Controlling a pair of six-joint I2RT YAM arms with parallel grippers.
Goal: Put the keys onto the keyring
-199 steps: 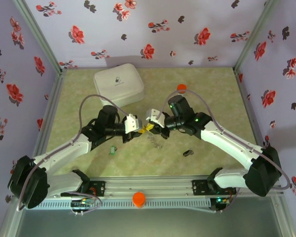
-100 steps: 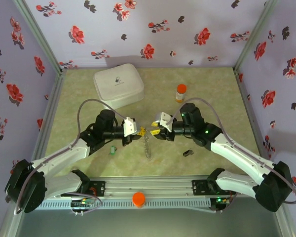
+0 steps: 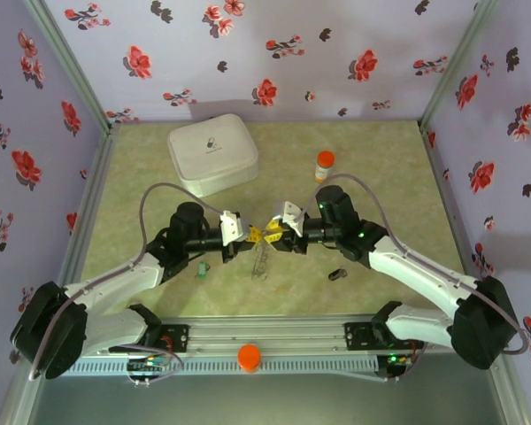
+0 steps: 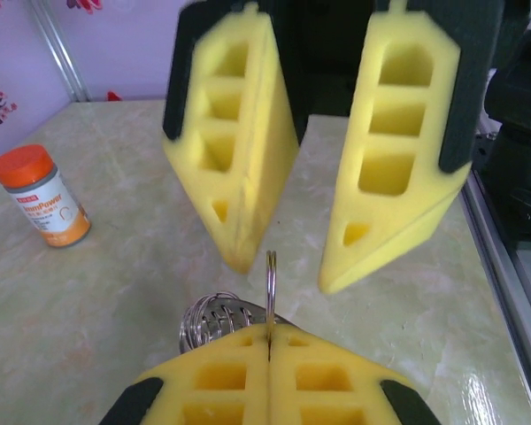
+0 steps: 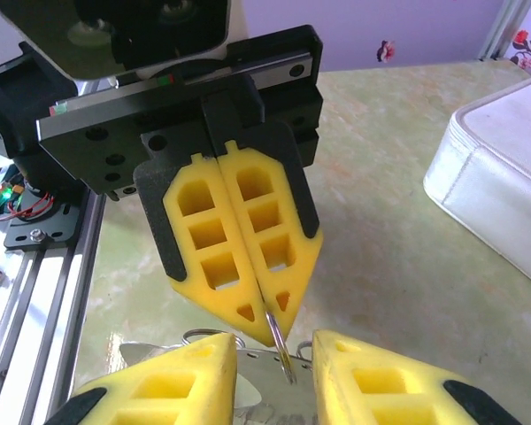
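Observation:
The keyring (image 4: 270,282) is a thin metal split ring, standing upright, with a small bunch of coiled rings (image 4: 212,320) and a holed metal tag (image 5: 267,376) hanging under it. My left gripper (image 4: 270,335) is shut on the ring's edge. My right gripper (image 5: 274,347) faces it, open, its yellow fingers (image 4: 234,168) on either side of the ring with a gap to each. In the top view the two grippers (image 3: 250,235) (image 3: 273,232) meet mid-table, the keyring (image 3: 261,260) dangling below. The green key (image 3: 201,268) and the black key (image 3: 337,274) lie on the table.
An orange-capped pill bottle (image 3: 324,166) stands behind the right arm. A white rounded case (image 3: 212,152) sits at the back left. The rail with the arm bases (image 3: 265,341) runs along the near edge, and flowered walls close in three sides.
The right gripper opened, pulled back to the right, then came in again around the ring. The left gripper kept its hold and the keyring hangs from it.

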